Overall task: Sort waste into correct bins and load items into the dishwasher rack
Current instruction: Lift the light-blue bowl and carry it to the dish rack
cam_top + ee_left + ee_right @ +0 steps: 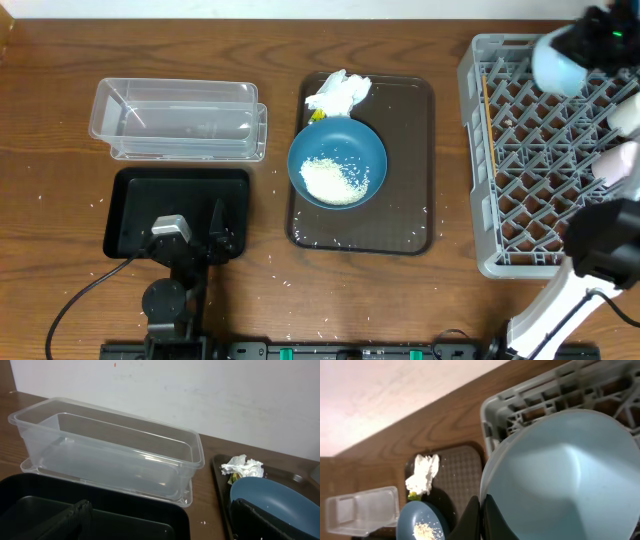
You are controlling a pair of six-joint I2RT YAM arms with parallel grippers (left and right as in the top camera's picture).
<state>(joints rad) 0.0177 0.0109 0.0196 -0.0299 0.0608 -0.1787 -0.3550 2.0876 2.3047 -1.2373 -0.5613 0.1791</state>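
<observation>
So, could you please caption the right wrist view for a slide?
Jaws grip the light-blue dish over the grey rack; napkin and rice-filled dark-blue bowl on the brown tray.

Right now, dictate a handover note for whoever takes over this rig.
Left gripper: open, empty, over the black tray.
Right gripper: shut on the light-blue dish, above the rack.
Done: chopsticks in the rack; white cup and pink cup seem to be in it too.
Left: seat the dish. The dark-blue bowl of rice, the napkin and the yellow scrap sit on the brown tray. The clear container is empty.
</observation>
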